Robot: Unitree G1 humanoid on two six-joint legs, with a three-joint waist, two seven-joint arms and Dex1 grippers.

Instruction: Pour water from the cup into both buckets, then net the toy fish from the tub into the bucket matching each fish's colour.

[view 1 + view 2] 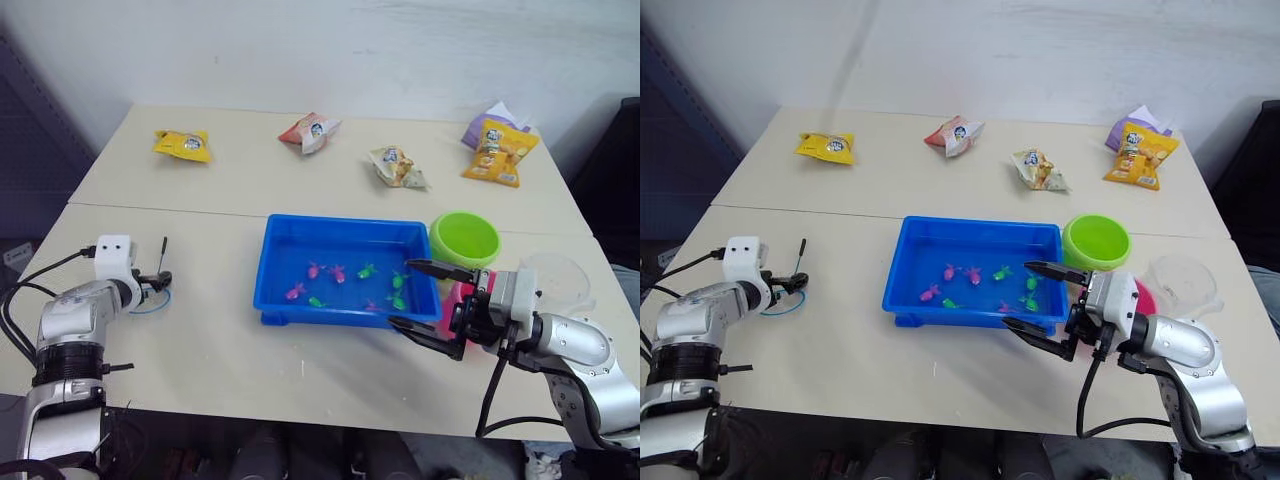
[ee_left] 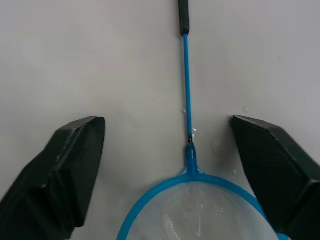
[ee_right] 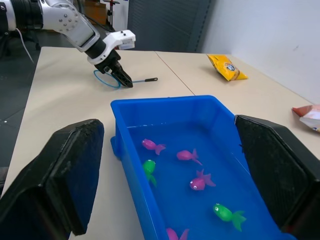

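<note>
here, as things lie:
tub: shallow rectangular bright blue plastic tub (image 1: 345,270) at table centre, water inside, tiny magenta-pink and green plastic toy fish (image 1: 339,272) scattered on its floor.
right gripper: right gripper (image 1: 430,307) at the tub's 4 o'clock corner, black fingers spread wide, released, grasping nothing.
buckets: lime green round plastic bucket (image 1: 465,239) just beside the tub at 2 o'clock; pink bucket (image 1: 448,310) at the tub's 4 o'clock, mostly hidden behind the right gripper.
cup: large clear plastic measuring cup (image 1: 558,281) at 3 o'clock, beyond the buckets.
net: small round hoop net with light blue rim (image 2: 200,207) flat on the table at the tub's 9 o'clock, well apart from it.
left gripper: left gripper (image 2: 167,180) over the net's handle, fingers released either side, not grasping it.
far edge: five snack packets (image 1: 183,145) along 12 o'clock.
</note>
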